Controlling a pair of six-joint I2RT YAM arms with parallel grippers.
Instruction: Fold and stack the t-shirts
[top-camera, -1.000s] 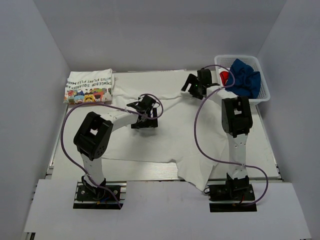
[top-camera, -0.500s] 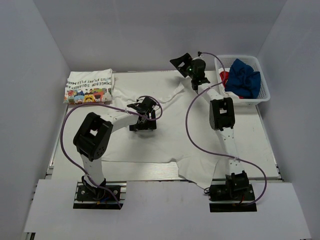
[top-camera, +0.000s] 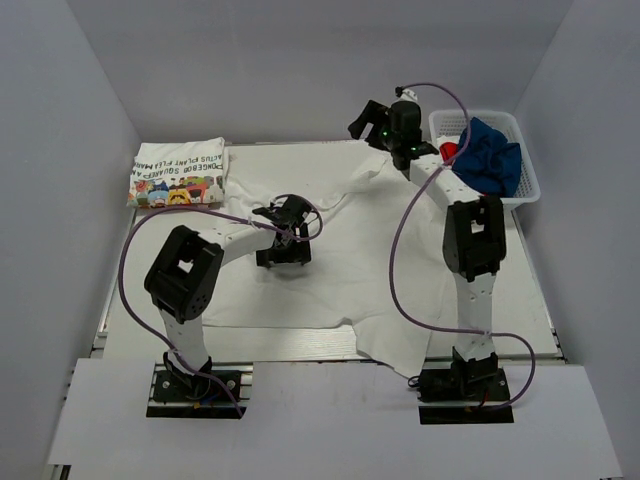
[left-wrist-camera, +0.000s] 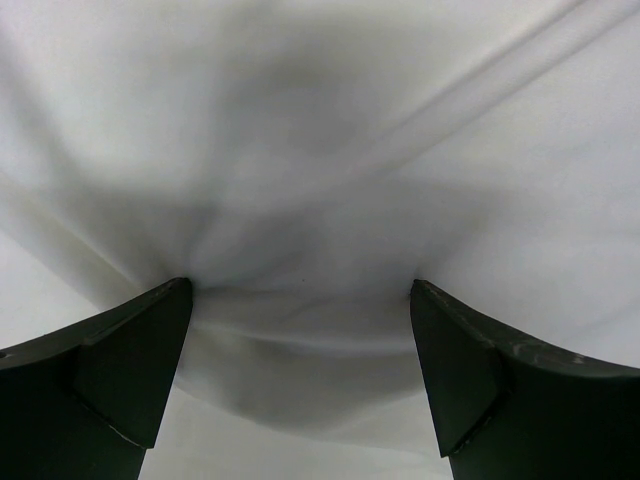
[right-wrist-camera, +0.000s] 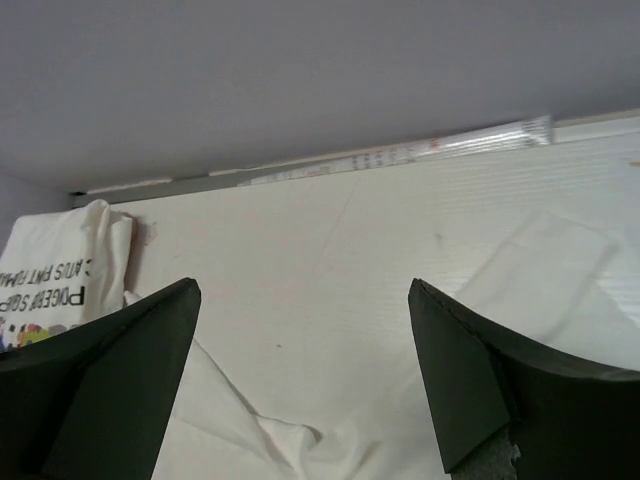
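A plain white t-shirt (top-camera: 345, 255) lies spread and rumpled over the middle of the table. My left gripper (top-camera: 280, 254) is down on its middle, open. In the left wrist view its fingertips (left-wrist-camera: 150, 350) press into the white t-shirt (left-wrist-camera: 320, 180), which bunches between them around the left gripper (left-wrist-camera: 300, 288). My right gripper (top-camera: 363, 123) hangs open above the shirt's far edge, holding nothing; the right wrist view has the right gripper (right-wrist-camera: 302, 290) over bare table with the white t-shirt (right-wrist-camera: 270, 445) below. A folded printed t-shirt (top-camera: 178, 172) lies at the back left. A navy t-shirt (top-camera: 490, 155) fills the basket.
The white lattice basket (top-camera: 527, 172) stands at the back right, with a bit of red (top-camera: 450, 152) showing beside the navy cloth. The table's back edge (right-wrist-camera: 400, 155) meets the wall just beyond the right gripper. A sleeve of the shirt hangs over the near table edge (top-camera: 400, 355).
My right gripper has lifted from the shirt's right sleeve and swung toward the back wall. The left gripper has stayed on the shirt, shifting slightly nearer.
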